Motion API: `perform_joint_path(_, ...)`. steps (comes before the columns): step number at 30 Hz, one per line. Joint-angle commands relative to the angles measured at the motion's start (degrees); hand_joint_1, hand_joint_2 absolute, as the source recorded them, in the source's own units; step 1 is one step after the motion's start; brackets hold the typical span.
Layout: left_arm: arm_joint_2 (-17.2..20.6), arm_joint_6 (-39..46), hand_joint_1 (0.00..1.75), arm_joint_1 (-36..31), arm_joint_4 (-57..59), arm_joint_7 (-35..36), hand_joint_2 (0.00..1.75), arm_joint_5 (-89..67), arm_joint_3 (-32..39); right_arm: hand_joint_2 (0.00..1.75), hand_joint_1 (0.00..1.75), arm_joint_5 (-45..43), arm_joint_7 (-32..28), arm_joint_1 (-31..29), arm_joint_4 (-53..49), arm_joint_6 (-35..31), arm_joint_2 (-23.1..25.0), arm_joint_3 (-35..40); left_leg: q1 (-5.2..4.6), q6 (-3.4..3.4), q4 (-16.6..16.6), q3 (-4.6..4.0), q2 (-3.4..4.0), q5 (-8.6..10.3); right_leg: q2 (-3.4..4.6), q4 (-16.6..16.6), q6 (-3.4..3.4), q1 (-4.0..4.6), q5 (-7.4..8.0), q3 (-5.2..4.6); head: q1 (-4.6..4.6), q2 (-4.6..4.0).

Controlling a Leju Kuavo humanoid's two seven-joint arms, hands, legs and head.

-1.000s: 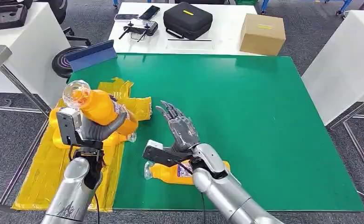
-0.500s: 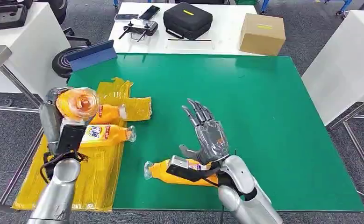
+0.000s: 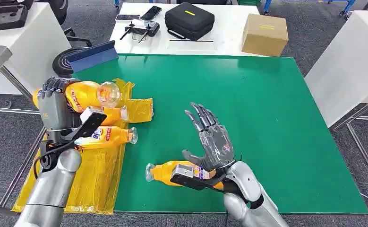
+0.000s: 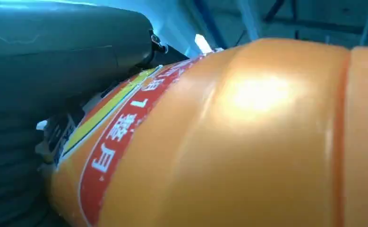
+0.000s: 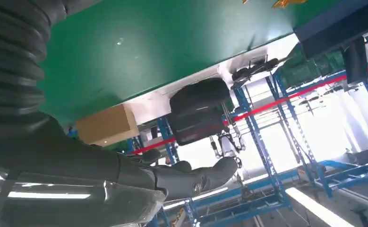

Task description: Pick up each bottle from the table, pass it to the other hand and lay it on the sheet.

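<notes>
The left hand (image 3: 54,111) grasps an orange bottle (image 3: 85,94) above the yellow sheet (image 3: 97,175), far left, probably about to lay it down. The right hand (image 3: 212,137) hovers released above another bottle (image 3: 165,173) near the table's (image 3: 267,118) front edge, likely next.

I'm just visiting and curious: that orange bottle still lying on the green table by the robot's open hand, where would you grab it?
Probably around the wide middle of the orange bottle, from above: it lies on its side under the right hand.
</notes>
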Motion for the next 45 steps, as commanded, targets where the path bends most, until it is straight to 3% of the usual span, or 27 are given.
perform_joint_path(1, 3.1, 2.2, 1.75, -23.7, 34.7, 7.1, 1.75, -18.3, -5.8, 1.75, 0.0, -2.1, -1.8, -1.8, 0.9, 1.9, -2.3, 4.9, 0.18, -0.37, 0.1, 0.28, -0.38, -0.11, -0.41, 0.1, -0.25, 0.15, -0.23, 0.42, 0.02, 0.0)
perform_joint_path(6, 2.2, 1.0, 1.75, -32.4, 46.8, 12.4, 1.75, -25.4, -10.0, 1.75, 0.0, -3.7, -2.5, -3.8, 3.3, 2.8, -2.6, 8.3, 0.16, -0.29, 0.1, 0.06, -0.18, 0.04, -0.17, 0.0, -0.25, 0.14, 0.02, 0.15, 0.0, 0.0)
perform_joint_path(10, 1.1, -1.2, 1.75, -34.2, 50.6, 14.9, 1.75, -25.4, -14.0, 1.75, 0.0, -3.8, -2.5, -2.2, 3.3, 2.9, -2.9, 9.8, 0.21, -0.35, 0.1, 0.21, -0.09, 0.0, -0.09, 0.0, -0.32, 0.17, -0.02, 0.34, 0.02, 0.0)
perform_joint_path(17, -0.8, -4.8, 1.75, -34.4, 54.6, 16.7, 1.75, -25.4, -15.4, 1.75, 0.0, -4.5, -2.3, -2.0, 5.9, 3.3, -3.8, 10.4, 0.16, -0.27, 0.0, 0.1, -0.08, 0.07, -0.09, 0.0, -0.27, 0.13, 0.05, 0.2, 0.02, 0.0)
perform_joint_path(31, -0.3, -7.3, 1.75, -32.6, 56.4, 16.5, 1.75, -23.1, -12.0, 1.75, 0.0, -5.4, -2.6, -2.3, 7.2, 4.0, -4.3, 10.6, 0.2, -0.39, 0.1, 0.24, 0.06, -0.06, 0.03, 0.0, -0.34, 0.17, -0.04, 0.33, 0.0, 0.0)
perform_joint_path(40, -0.1, -7.7, 1.75, -33.3, 56.7, 21.0, 1.75, -23.6, -10.8, 1.75, 0.0, -5.5, -2.8, -1.7, 7.7, 4.0, -4.1, 10.6, 0.21, -0.41, 0.1, 0.21, 0.07, -0.07, 0.05, 0.1, -0.36, 0.17, -0.04, 0.31, 0.0, 0.0)
perform_joint_path(41, 0.0, -7.7, 1.24, -33.4, 56.7, 21.4, 1.75, -23.6, -10.5, 1.75, 0.0, -5.5, -2.8, -1.6, 7.9, 4.0, -4.1, 10.5, 0.19, -0.34, 0.1, 0.08, 0.04, 0.02, 0.03, 0.0, -0.31, 0.15, 0.03, 0.18, 0.02, 0.0)
perform_joint_path(42, 0.0, -7.6, 1.24, -33.3, 56.8, 21.9, 1.75, -23.7, -10.6, 1.75, 0.0, -5.6, -2.8, -1.6, 8.1, 4.0, -4.0, 10.5, 0.22, -0.44, 0.1, 0.23, 0.06, -0.1, 0.04, 0.1, -0.38, 0.18, -0.08, 0.34, 0.0, 0.0)
perform_joint_path(43, 0.2, -7.7, 0.12, -33.2, 56.9, 22.6, 1.75, -24.1, -10.7, 1.75, 0.0, -5.6, -2.8, -1.6, 8.2, 4.0, -3.9, 10.5, 0.18, -0.32, 0.0, 0.05, 0.04, 0.04, 0.03, 0.0, -0.3, 0.15, 0.05, 0.14, 0.0, 0.0)
perform_joint_path(44, 0.2, -7.8, 0.0, -33.1, 57.0, 23.1, 1.75, -24.0, -10.5, 1.75, 0.0, -5.6, -2.8, -1.6, 8.4, 4.1, -3.8, 10.4, 0.2, -0.37, 0.1, 0.14, 0.05, -0.02, 0.03, 0.0, -0.34, 0.17, -0.01, 0.23, 0.0, 0.0)
perform_joint_path(45, 0.3, -8.0, 0.0, -33.0, 57.1, 23.2, 1.75, -23.9, -10.3, 1.75, 0.0, -5.6, -2.8, -1.7, 8.7, 4.1, -3.8, 10.4, 0.23, -0.46, 0.1, 0.27, 0.08, -0.12, 0.06, 0.1, -0.39, 0.19, -0.09, 0.37, 0.0, 0.0)
